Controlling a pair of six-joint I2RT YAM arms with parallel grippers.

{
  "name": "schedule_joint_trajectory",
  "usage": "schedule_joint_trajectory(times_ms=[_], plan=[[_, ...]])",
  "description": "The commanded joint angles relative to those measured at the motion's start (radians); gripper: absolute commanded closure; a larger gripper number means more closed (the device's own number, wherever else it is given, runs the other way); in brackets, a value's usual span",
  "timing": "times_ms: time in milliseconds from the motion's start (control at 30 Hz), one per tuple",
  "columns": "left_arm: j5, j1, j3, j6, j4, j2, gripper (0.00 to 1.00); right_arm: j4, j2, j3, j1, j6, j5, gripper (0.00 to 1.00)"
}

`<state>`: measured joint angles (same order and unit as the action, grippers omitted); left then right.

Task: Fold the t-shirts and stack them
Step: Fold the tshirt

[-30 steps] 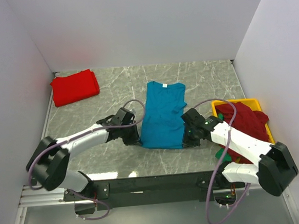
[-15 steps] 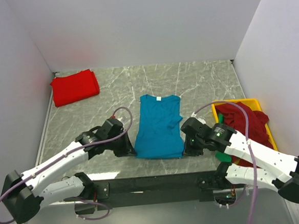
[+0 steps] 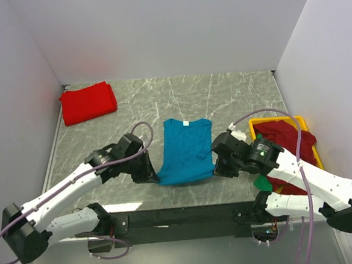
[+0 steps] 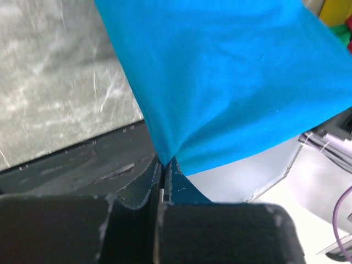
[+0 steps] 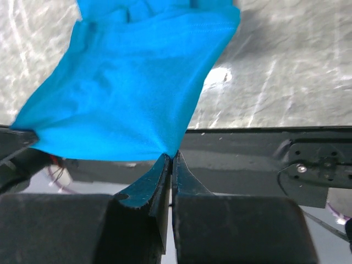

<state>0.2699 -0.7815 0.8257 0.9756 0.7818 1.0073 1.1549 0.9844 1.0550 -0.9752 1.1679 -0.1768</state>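
A teal-blue t-shirt lies lengthwise in the middle of the table, collar at the far end. Its near hem is lifted off the table. My left gripper is shut on the hem's left corner; in the left wrist view the gripper pinches the teal cloth. My right gripper is shut on the hem's right corner, shown pinched in the right wrist view under the teal cloth. A folded bright red t-shirt lies at the far left. Dark red shirts and a bit of green fill the tray.
A yellow tray stands at the right edge, next to my right arm. White walls enclose the marble table on three sides. The black base rail runs along the near edge under the lifted hem.
Both grippers have pulled the teal shirt's near hem toward the table's near edge and then raised it. The shirt slid nearer and its visible length shortened. The red shirt and tray have not moved.
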Motion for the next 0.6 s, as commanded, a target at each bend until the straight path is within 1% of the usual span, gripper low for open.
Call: schedule_joint_trajectory(times_ms=[0, 133, 167, 233, 367, 467, 567], plan=[[0.02, 0.048, 0.064, -0.058, -0.019, 0.071, 1.0, 0.036, 0.019, 0.04, 0.009, 0.03, -0.102, 1.0], [0.051, 0.106, 0.111, -0.11, -0.056, 0.132, 1.0, -0.023, 0.052, 0.04, 0.061, -0.02, -0.095, 1.0], [0.058, 0.119, 0.13, -0.12, -0.067, 0.146, 0.99, -0.043, 0.06, 0.042, 0.094, -0.033, -0.092, 1.0], [0.078, 0.125, 0.142, -0.138, -0.079, 0.189, 0.99, -0.066, 0.082, 0.046, 0.13, -0.077, -0.082, 1.0], [0.097, 0.152, 0.174, -0.173, -0.104, 0.257, 0.99, -0.113, 0.12, 0.065, 0.24, -0.155, -0.058, 1.0], [0.113, 0.177, 0.2, -0.205, -0.121, 0.316, 1.0, -0.147, 0.152, 0.076, 0.289, -0.215, -0.041, 1.0], [0.132, 0.192, 0.243, -0.235, -0.133, 0.407, 1.0, -0.179, 0.198, 0.086, 0.348, -0.269, -0.018, 1.0]])
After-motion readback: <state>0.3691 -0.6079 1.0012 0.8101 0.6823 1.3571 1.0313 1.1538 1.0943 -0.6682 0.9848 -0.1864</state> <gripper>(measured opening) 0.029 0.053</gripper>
